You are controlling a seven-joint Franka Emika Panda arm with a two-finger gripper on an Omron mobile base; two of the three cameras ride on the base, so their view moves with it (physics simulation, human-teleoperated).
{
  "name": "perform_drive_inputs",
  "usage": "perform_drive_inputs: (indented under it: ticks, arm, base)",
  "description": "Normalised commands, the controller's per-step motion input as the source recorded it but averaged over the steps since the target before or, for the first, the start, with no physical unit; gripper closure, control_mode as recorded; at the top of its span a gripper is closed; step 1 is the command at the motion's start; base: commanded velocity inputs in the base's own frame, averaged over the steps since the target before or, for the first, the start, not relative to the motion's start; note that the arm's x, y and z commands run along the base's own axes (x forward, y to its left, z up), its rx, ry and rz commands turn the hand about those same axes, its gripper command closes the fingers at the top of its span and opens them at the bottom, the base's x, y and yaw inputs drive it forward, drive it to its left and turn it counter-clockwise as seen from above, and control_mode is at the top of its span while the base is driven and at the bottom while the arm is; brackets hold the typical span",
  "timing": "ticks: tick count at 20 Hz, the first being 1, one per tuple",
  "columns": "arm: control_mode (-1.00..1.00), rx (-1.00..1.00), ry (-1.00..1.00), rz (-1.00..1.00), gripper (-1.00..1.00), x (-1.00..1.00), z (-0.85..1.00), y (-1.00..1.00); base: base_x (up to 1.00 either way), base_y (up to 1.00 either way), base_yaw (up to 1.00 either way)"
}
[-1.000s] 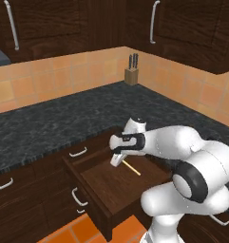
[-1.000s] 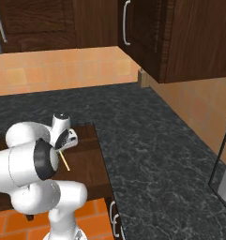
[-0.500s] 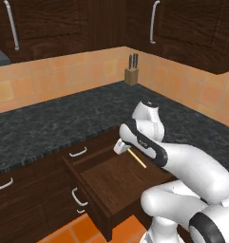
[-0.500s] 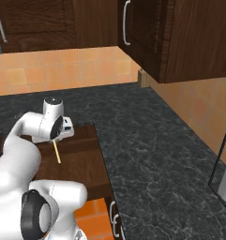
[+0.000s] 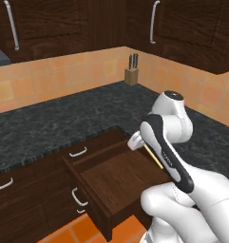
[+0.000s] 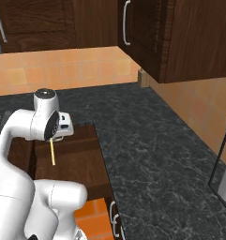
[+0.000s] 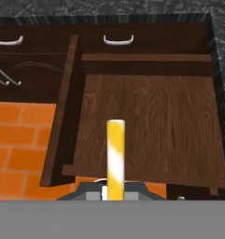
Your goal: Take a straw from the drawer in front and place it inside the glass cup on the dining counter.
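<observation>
The drawer (image 5: 113, 180) stands pulled out under the black counter, its dark wood bottom (image 7: 151, 121) bare. My gripper (image 5: 140, 144) hangs above the drawer's back right part, shut on the straw (image 5: 153, 156), a thin pale yellow stick slanting down from the fingers. From the right base view the straw (image 6: 52, 152) hangs below the gripper (image 6: 51, 139), clear of the drawer (image 6: 81, 159). Along the hand, the straw (image 7: 116, 158) sticks out from the gripper (image 7: 113, 192) over the drawer's front. The glass cup and the dining counter are out of view.
A black speckled counter (image 5: 49, 123) runs behind and to the right of the drawer (image 6: 156, 154). A knife block (image 5: 131, 76) stands in the far corner. Narrower drawers with silver handles (image 5: 78, 152) sit to the left. Dark wall cabinets (image 6: 180, 37) hang overhead. Orange floor tiles (image 5: 73, 232) lie below.
The arm has drawn its elbow back and down, away from the drawer, while its wrist has risen. The held straw has shifted a little to the right above the drawer.
</observation>
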Motion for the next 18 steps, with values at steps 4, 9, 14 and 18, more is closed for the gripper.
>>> perform_drive_inputs:
  ticks: [4, 9, 14, 18]
  arm:
    - [1.00, 0.00, 0.00, 0.00, 1.00, 0.00, 0.00, 0.00]
    - [1.00, 0.00, 0.00, 0.00, 1.00, 0.00, 0.00, 0.00]
    - [1.00, 0.00, 0.00, 0.00, 1.00, 0.00, 0.00, 0.00]
    - [1.00, 0.00, 0.00, 0.00, 1.00, 0.00, 0.00, 0.00]
  base:
    - [-0.94, -0.03, -0.05]
    - [-0.97, 0.51, 0.22]
    - [-0.13, 0.83, 0.80]
    - [0.00, 0.76, 0.82]
